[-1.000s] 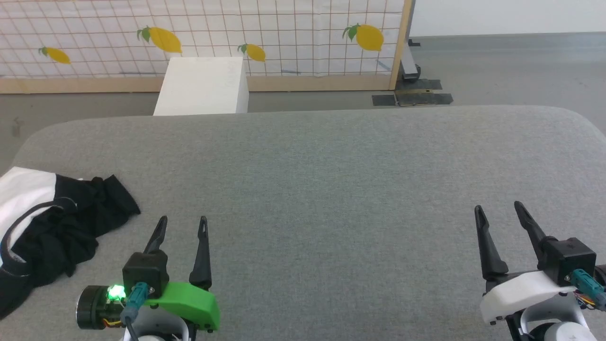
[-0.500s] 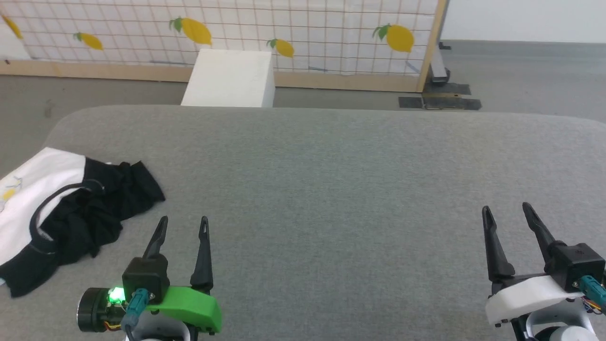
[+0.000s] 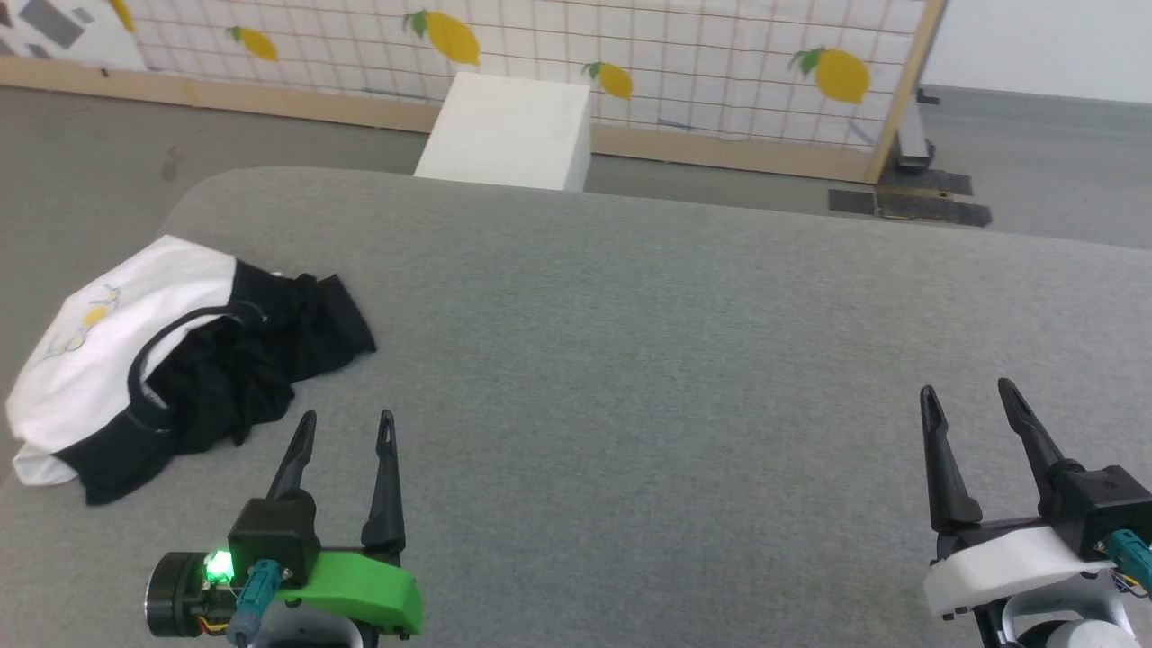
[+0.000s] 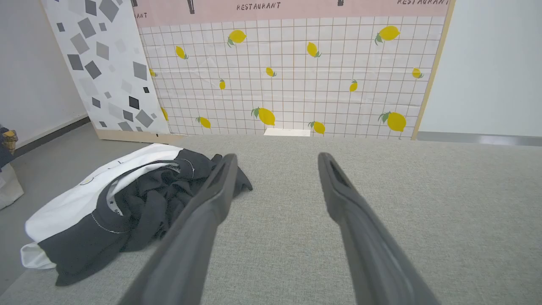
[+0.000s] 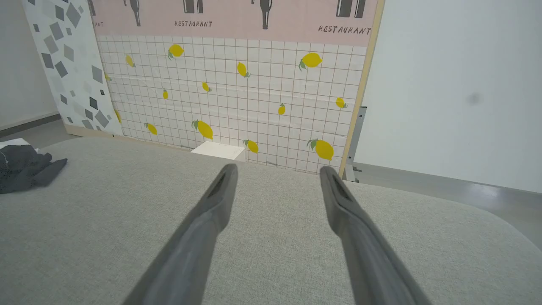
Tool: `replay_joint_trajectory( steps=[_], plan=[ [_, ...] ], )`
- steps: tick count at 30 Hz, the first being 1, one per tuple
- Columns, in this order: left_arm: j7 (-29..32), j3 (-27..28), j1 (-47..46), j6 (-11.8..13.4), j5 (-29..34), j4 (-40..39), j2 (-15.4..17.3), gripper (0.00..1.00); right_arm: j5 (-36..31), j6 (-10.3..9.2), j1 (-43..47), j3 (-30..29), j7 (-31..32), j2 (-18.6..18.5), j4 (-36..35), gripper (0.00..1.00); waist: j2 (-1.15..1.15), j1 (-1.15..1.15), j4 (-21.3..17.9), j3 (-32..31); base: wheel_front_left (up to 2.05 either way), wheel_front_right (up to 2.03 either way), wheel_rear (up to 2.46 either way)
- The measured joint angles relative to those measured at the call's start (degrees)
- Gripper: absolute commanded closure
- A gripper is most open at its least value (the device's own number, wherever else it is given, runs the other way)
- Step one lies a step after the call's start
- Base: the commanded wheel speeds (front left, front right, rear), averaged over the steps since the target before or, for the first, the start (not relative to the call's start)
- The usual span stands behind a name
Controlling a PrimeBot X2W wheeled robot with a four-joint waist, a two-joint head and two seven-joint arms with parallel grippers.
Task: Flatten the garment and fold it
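**Grey table [image 3: 684,342] bearing a crumpled shirt [image 3: 180,360]**

The padded table is stretching across the head view, the white-and-black shirt lying bunched at its 9 o'clock edge. The left gripper [image 3: 347,417] is hovering at 7 o'clock, just clear of the shirt, jaws spread and empty; the right gripper [image 3: 966,387], at 4 o'clock, is likewise gaping empty.

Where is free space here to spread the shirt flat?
The grey surface is bare between the left end effector and the right end effector, up to its far edge. It is crowded at the left edge, where the garment lies bunched.
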Motion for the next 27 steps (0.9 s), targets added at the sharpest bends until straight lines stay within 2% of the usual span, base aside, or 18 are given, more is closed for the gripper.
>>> replay_joint_trajectory(
  steps=[27],
  plan=[
    [-3.47, -1.58, 2.38, 0.94, -1.00, -0.64, 0.00, 0.00, -0.36, 0.00, 0.08, 2.43, -3.48, 0.02, 0.31, 0.00, 0.00, 0.00, 13.49, -0.37, 0.00, 0.00, 0.00]
  ],
)
